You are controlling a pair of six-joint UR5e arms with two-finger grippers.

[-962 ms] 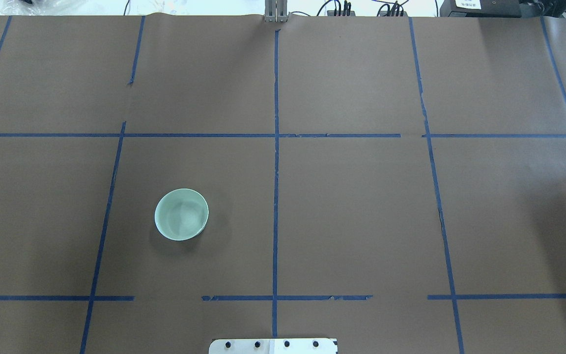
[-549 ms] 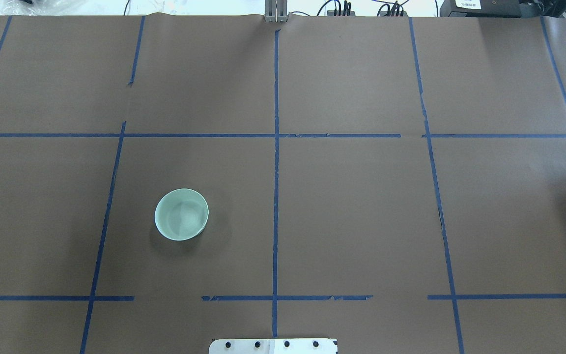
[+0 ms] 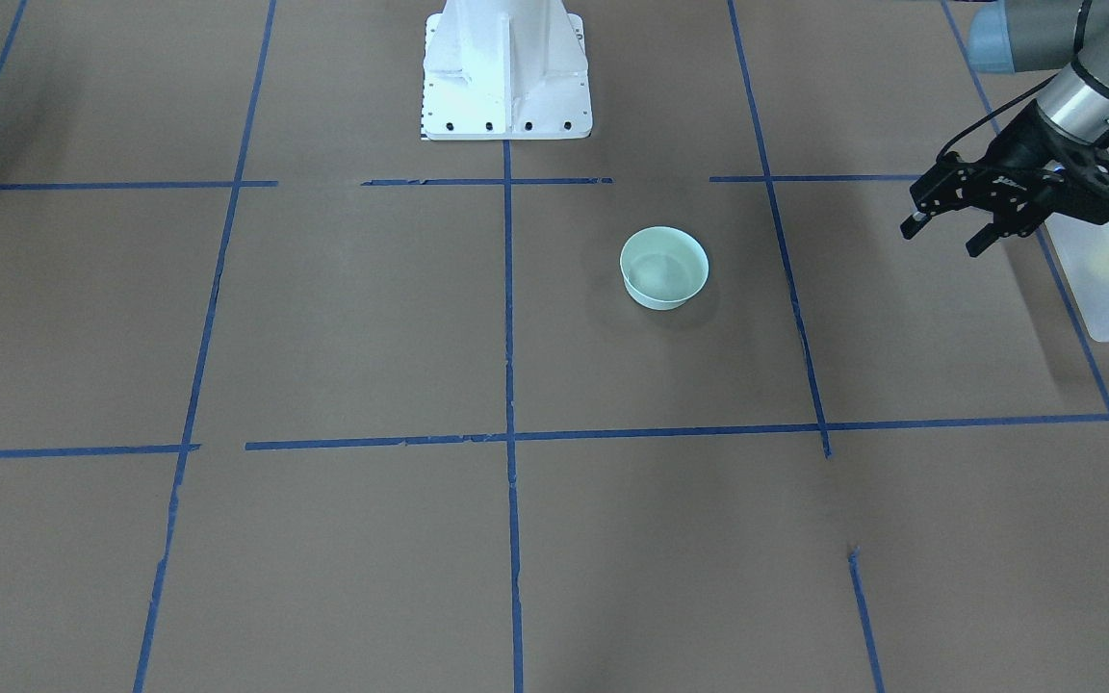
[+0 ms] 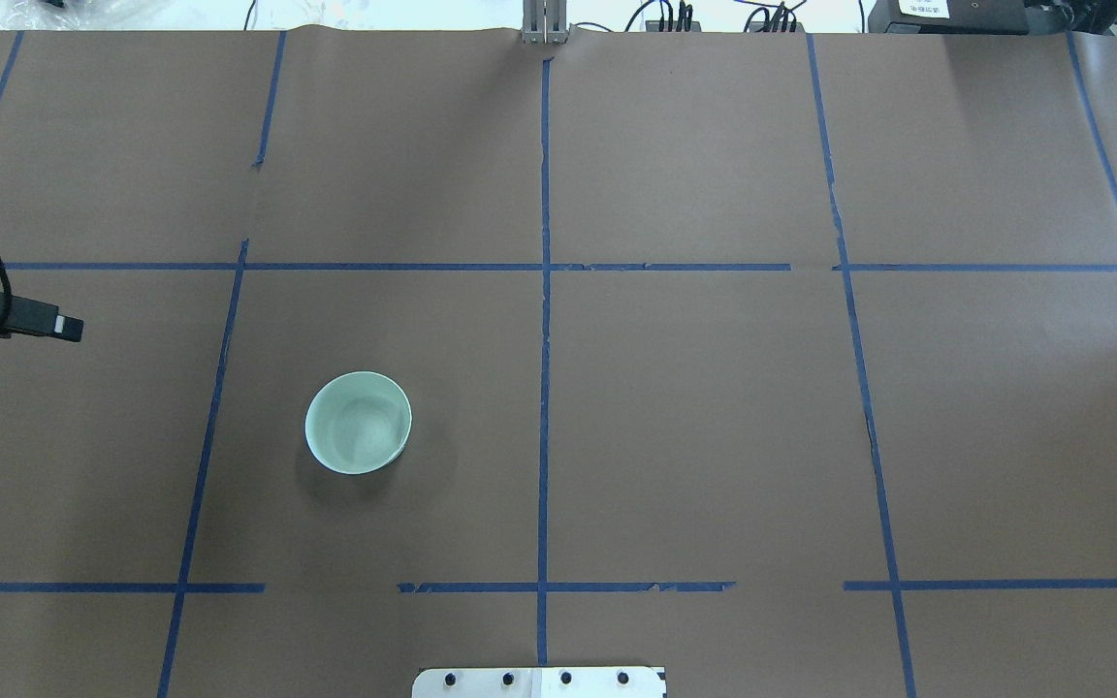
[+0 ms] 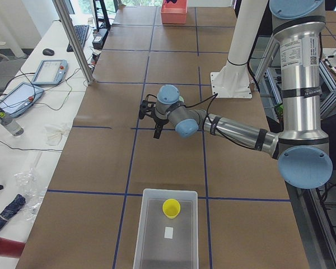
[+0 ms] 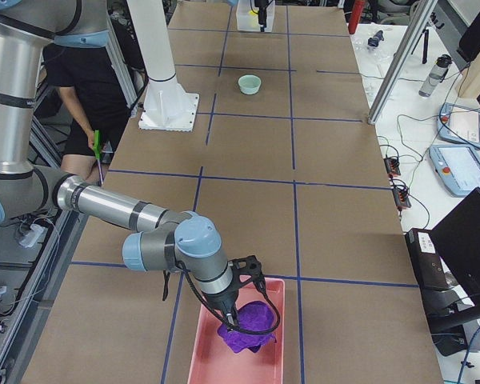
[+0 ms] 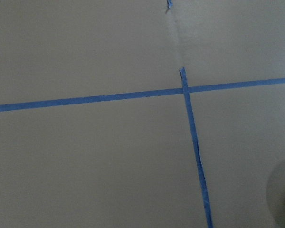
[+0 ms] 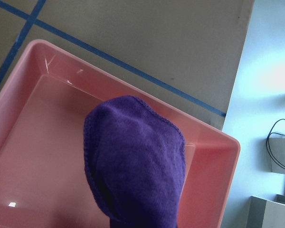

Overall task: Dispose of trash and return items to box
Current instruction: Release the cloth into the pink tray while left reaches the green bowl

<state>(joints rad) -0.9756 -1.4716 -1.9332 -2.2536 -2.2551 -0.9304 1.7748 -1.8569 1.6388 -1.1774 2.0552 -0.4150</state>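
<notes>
While inside the frosted box [image 5: 182, 249], 1 bright yellow tapered cup [image 5: 171, 208]; left hand [image 3: 940, 241] wide, right hand [image 6: 244, 308] untellable.

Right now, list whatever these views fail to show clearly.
- Right hand: exterior right view only, fingertips lost against the purple cloth over the pink tray; grip unclear.
- Box: cut by the front-facing view's right edge.
- White slip beside the yellow cup: too small to identify.
- Left hand: cropped by the overhead view's left edge.
</notes>
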